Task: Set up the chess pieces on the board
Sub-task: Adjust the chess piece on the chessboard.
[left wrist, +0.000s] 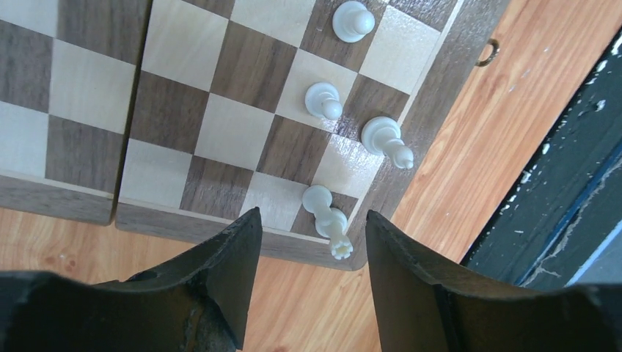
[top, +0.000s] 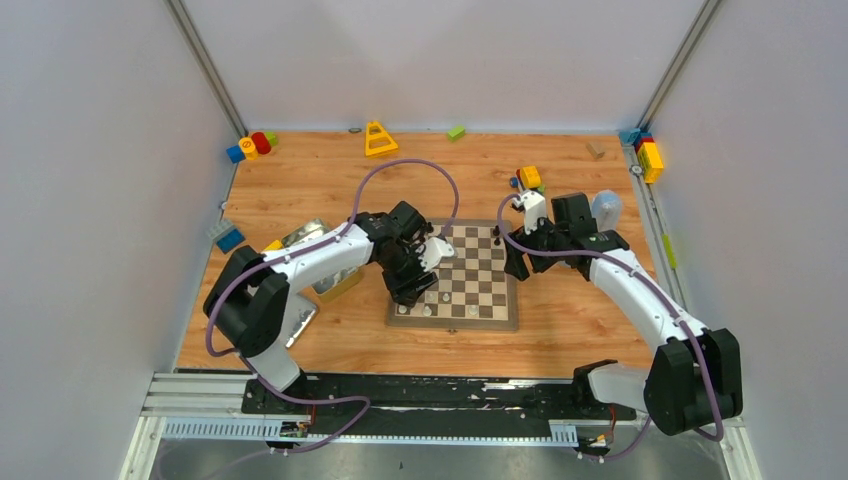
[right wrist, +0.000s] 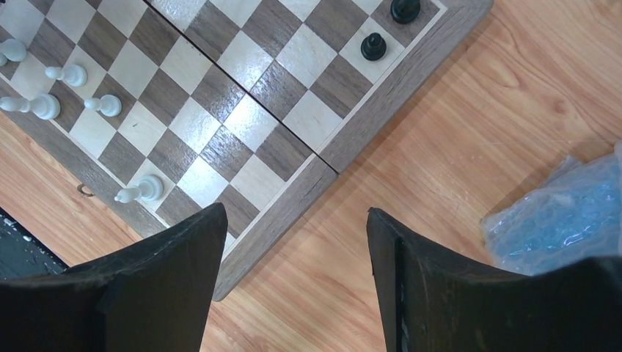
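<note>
Hovering with the left gripper at the near-left corner of the board, jaws spread, clasping nothing. Sighting a pale rook straight ahead, centred between those jaws, standing on the corner square, long axis up-and-down. Parking the right gripper just off the board's right edge over bare table, likewise spread and empty. Judging the left arm far nearer for any pinch.

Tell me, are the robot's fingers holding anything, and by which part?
Nothing is gripped. The left fingers stand open with a white piece at the corner of the board between them, untouched; the right fingers stand open by the board's edge.
</note>
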{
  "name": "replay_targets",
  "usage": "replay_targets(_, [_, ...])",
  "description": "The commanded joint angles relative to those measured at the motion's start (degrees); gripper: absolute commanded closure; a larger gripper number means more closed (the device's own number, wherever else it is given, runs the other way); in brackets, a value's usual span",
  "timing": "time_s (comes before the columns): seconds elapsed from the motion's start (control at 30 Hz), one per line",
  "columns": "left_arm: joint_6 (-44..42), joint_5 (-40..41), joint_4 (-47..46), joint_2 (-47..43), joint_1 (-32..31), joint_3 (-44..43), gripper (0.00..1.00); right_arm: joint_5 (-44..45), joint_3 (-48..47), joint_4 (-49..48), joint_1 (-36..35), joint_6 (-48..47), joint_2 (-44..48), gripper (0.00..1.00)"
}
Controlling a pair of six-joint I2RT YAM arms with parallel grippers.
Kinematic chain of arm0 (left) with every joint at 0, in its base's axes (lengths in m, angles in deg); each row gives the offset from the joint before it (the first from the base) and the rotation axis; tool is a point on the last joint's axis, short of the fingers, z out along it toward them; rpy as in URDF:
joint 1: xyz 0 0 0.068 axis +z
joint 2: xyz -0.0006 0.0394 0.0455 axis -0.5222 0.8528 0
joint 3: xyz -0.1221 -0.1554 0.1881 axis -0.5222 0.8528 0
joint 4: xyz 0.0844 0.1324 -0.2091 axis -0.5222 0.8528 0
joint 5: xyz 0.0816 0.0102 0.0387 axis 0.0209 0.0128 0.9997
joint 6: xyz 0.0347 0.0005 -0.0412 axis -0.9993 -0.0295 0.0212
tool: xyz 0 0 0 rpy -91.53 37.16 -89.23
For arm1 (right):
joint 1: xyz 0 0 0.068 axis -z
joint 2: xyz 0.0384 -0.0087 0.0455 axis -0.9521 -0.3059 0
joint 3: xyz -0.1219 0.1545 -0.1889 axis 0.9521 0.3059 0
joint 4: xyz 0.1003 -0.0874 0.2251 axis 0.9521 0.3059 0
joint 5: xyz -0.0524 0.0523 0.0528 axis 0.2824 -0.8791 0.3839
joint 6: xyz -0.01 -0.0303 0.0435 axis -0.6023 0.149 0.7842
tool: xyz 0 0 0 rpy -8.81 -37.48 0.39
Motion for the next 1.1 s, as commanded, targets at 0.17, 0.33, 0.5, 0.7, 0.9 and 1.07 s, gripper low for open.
replay_targets(0.17, [-0.6,4.3,-2.2,3.2,-2.9,-1.1,0.47,-0.1,0.8,-2.2,0.3,-0.6,2.2,0.30])
replay_targets(0.33, [-0.6,4.0,-2.2,4.0,-3.0,-1.4,0.57,-0.3,1.1,-2.2,0.3,-0.8,2.6,0.29])
replay_targets(0.5, [-0.4,4.1,-2.1,4.1,-3.0,-1.8,0.68,-0.5,1.1,-2.2,0.3,-0.8,2.5,0.29])
replay_targets(0.7, [-0.3,5.2,-1.9,3.7,-3.1,-1.6,0.80,-0.6,1.3,-2.1,0.3,-0.9,2.6,0.29])
replay_targets(0.9, [-0.2,7.6,-2.2,3.1,-3.0,-0.8,0.83,-0.8,1.4,-2.0,0.3,-1.0,2.6,0.29])
replay_targets(1.07, [-0.1,9.6,-2.6,2.7,-3.0,-0.6,0.84,-1.1,1.5,-1.8,0.3,-1.1,2.5,0.29])
